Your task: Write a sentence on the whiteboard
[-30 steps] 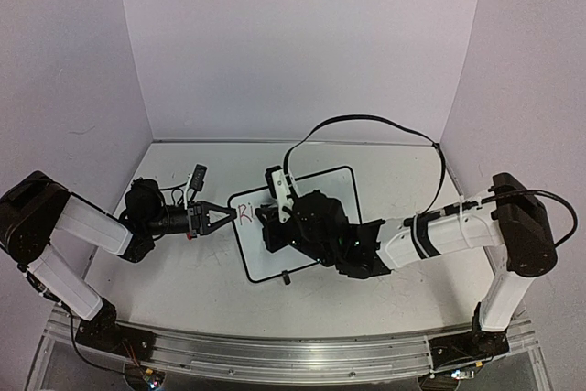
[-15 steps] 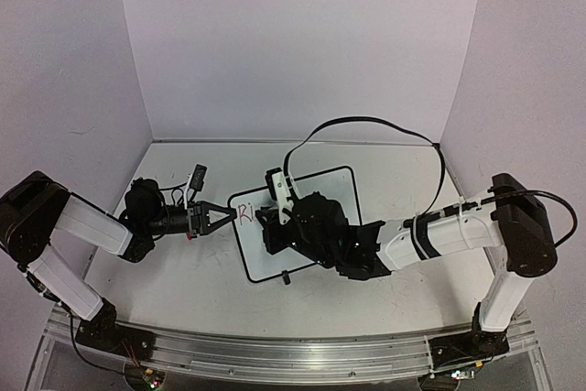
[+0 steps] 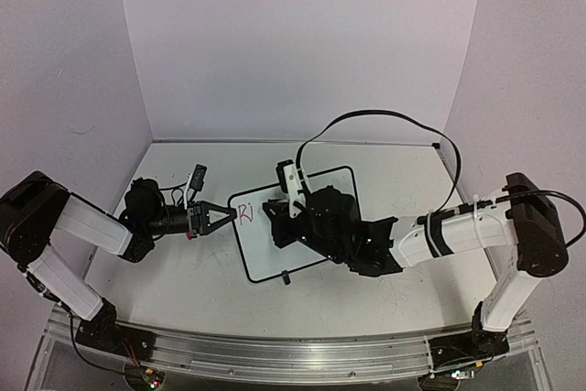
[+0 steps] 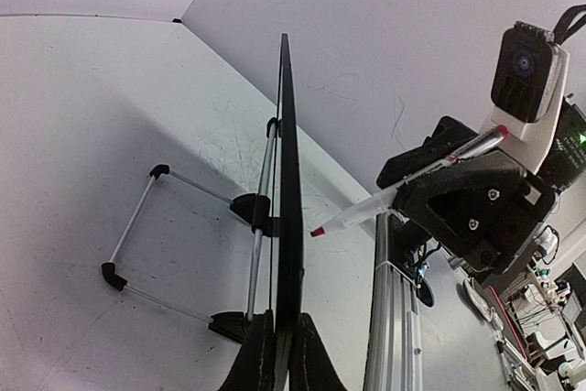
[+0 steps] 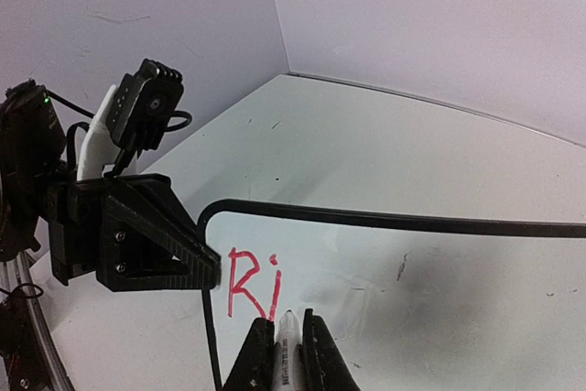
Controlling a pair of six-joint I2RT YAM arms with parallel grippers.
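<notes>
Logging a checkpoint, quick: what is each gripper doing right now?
Left gripper: closed on the edge of the whiteboard.
Right gripper: closed on the marker.

We note plain pale lilac walls [image 3: 302,43] enclosing a scuffed white tabletop [image 3: 174,286]; a ribbed aluminium rail [image 3: 275,361] borders its near edge.

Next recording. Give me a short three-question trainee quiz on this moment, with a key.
1. True or false: the left pincer clamps the whiteboard by its edge.
2. Which red letters are on the board? A) Ri B) Rise C) none
3. Fill in: the right pincer is shut on a red-tipped ____.
Key: 1 true; 2 A; 3 marker.
</notes>
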